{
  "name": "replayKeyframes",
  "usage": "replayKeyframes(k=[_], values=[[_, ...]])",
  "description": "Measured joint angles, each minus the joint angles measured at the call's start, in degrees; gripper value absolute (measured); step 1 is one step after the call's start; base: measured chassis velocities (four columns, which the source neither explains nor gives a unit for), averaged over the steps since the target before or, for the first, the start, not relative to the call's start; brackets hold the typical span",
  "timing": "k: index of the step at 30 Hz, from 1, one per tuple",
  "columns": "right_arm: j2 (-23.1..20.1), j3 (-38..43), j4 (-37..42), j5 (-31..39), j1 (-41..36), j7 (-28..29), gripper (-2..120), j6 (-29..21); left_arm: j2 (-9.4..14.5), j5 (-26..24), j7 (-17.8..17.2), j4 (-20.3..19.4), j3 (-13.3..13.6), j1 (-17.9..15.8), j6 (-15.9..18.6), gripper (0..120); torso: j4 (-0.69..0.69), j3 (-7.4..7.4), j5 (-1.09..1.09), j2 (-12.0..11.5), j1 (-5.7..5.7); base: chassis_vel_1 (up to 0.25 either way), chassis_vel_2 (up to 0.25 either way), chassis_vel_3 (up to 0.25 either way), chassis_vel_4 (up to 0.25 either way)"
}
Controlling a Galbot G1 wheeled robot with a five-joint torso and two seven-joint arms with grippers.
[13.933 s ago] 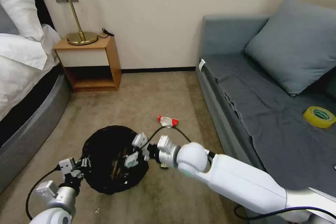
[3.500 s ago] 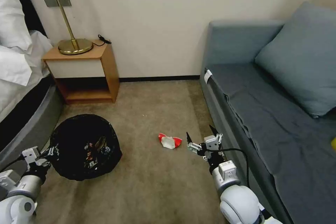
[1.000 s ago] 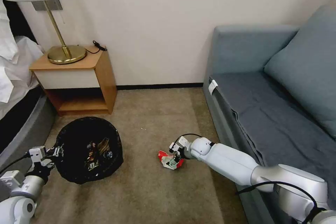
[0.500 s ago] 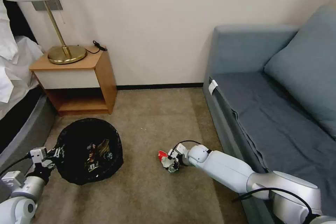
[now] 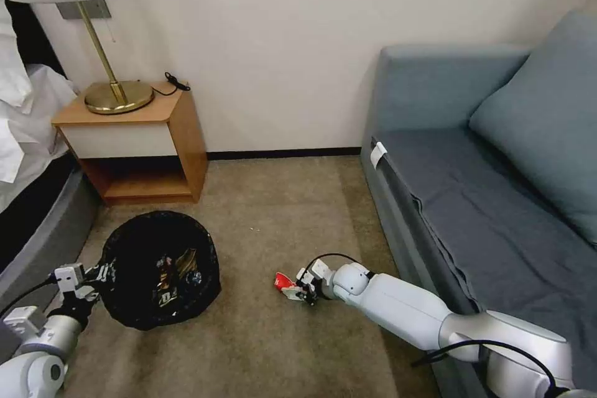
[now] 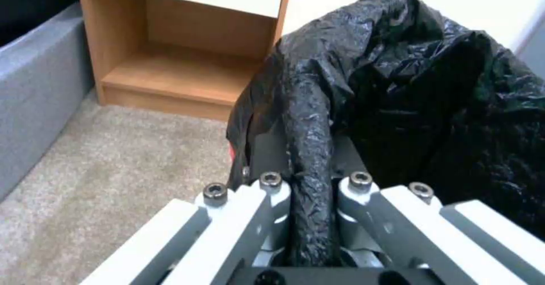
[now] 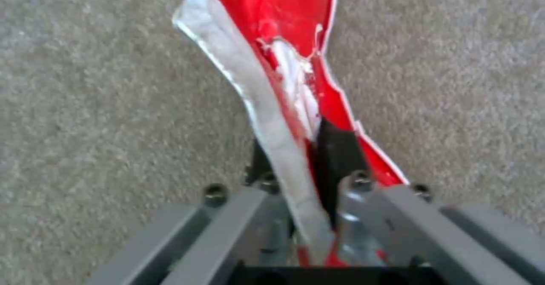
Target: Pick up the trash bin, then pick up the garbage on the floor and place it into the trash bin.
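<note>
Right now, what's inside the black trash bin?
In the trash bin lie a few crumpled wrappers, brownish and shiny, on the black liner. What is underneath them is hidden.

The trash bin (image 5: 160, 268) shows black liner alone — its body is hidden, its contents a few crumpled wrappers. The red-and-white wrapper (image 7: 295, 63) — top edge cropped, lower end pinched between fingers (image 7: 340, 157).

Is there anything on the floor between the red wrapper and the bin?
Nothing visible. The right end effector is shut on the wrapper, and only bare carpet lies between it and the bin, whose rim the left end effector grips.
</note>
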Motion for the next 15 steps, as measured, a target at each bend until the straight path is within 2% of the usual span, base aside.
replayKeyframes(k=[3,7,11,15], values=[[-0.41,0.56,1.15,0.26,-0.07,0.64,0,0.02,-0.01,-0.3,-0.13,-0.14,0.0,0.26,-0.01,5,0.0,0.0,0.01,0.0,0.0,0.0,0.0,0.0,0.0],[-1.64,2.36,3.64,0.63,0.24,1.99,0,-0.02,-0.12,-0.71,-0.39,-0.18,0.01,0.58,-0.03,5,0.01,0.0,0.01,0.0,0.0,0.0,0.0,0.0,0.0],[-4.95,6.58,10.92,2.36,0.99,5.54,0,0.43,-0.46,-1.57,-0.86,-0.58,0.66,0.96,0.06,5,0.0,0.0,0.01,0.0,0.0,0.0,0.0,0.0,0.0],[-6.51,9.7,17.02,3.47,2.54,8.08,0,1.66,-0.67,-1.92,-1.32,-1.16,1.37,1.12,0.59,5,-0.01,0.0,0.0,0.0,0.0,0.0,0.0,0.0,0.0]])
